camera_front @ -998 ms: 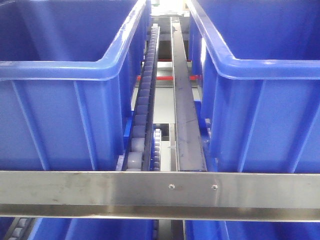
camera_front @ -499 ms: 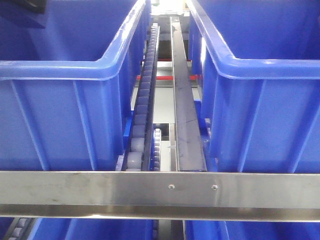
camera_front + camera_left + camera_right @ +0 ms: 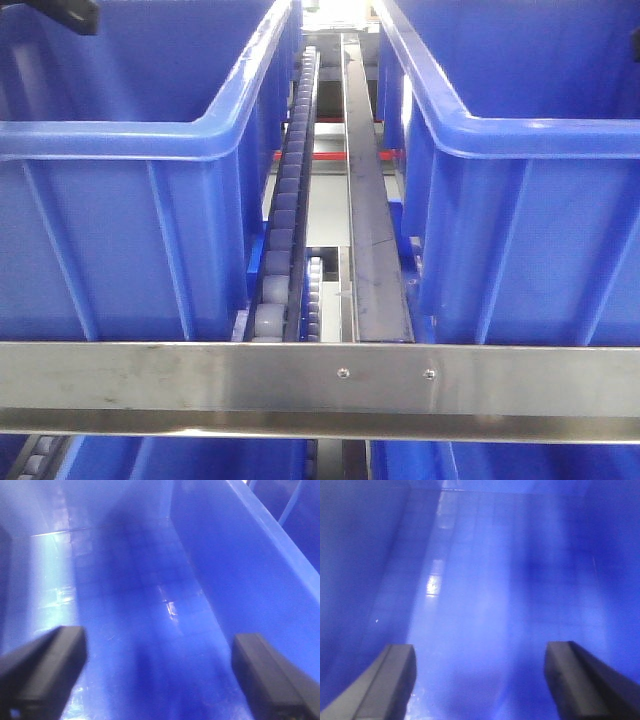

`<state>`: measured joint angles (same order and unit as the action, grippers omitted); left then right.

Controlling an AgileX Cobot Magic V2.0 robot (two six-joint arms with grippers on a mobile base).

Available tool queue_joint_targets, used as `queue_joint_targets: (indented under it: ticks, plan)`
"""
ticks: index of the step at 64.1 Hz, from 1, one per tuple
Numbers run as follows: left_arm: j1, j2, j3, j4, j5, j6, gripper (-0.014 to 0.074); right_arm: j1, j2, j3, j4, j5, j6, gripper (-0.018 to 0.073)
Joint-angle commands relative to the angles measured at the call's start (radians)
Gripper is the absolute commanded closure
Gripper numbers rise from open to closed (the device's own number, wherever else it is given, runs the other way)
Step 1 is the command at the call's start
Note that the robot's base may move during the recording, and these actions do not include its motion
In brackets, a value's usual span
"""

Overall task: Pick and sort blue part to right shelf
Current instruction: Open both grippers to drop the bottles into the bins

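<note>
The left pincer (image 3: 157, 675) hung spread wide, gripping nothing, inside a glossy blue plastic bin (image 3: 260, 565). The right pincer (image 3: 477, 682) likewise gaped over another blue bin's floor (image 3: 485, 595).

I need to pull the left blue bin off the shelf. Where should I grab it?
Probably the near rolled rim of the left blue bin, from the front above the steel rail: the rim overhangs as a lip, and the roller track crowds its side.
</note>
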<state>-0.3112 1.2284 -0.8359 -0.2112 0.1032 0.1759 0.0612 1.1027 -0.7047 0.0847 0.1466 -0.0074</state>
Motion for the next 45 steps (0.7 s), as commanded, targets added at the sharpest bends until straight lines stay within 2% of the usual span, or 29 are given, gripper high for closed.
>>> queue_joint_targets:
  ticks: [1, 8, 15, 21, 22, 26, 31, 33, 37, 45]
  plan:
    - [0.001, -0.024, -0.036, -0.002, -0.065, 0.002, -0.0095, -0.001, -0.018, -0.041, 0.006, -0.058, -0.007, -0.0064]
    - [0.001, -0.024, -0.036, -0.001, -0.065, 0.002, -0.0072, -0.001, -0.021, -0.042, 0.006, -0.047, -0.007, -0.0064]
    - [0.001, -0.041, -0.036, 0.017, -0.052, 0.002, 0.0029, -0.001, -0.034, -0.047, 0.008, -0.043, -0.003, -0.0060]
    - [0.015, -0.067, -0.036, 0.033, -0.010, 0.002, 0.0274, -0.001, -0.058, -0.049, 0.008, -0.042, 0.007, 0.0027]
    - [0.019, -0.073, -0.036, 0.035, -0.002, 0.002, 0.0337, -0.002, -0.065, -0.049, 0.008, -0.041, 0.007, 0.0064]
    - [0.042, -0.090, -0.036, 0.035, 0.015, 0.002, 0.0496, -0.002, -0.084, -0.049, 0.008, -0.040, 0.007, 0.0199]
    - [0.070, -0.107, -0.036, 0.016, 0.015, 0.000, 0.0435, -0.002, -0.102, -0.049, 0.008, -0.041, 0.007, 0.0419]
    - [0.087, -0.115, -0.036, -0.027, 0.005, 0.000, 0.0440, -0.003, -0.111, -0.049, 0.008, -0.041, 0.007, 0.0529]
    - [0.108, -0.126, -0.036, -0.085, -0.001, 0.000, 0.0453, -0.003, -0.112, -0.049, 0.008, -0.046, 0.007, 0.0484]
    - [0.151, -0.144, -0.036, -0.085, 0.000, 0.000, 0.0472, -0.005, -0.114, -0.049, 0.008, -0.051, 0.007, 0.0484]
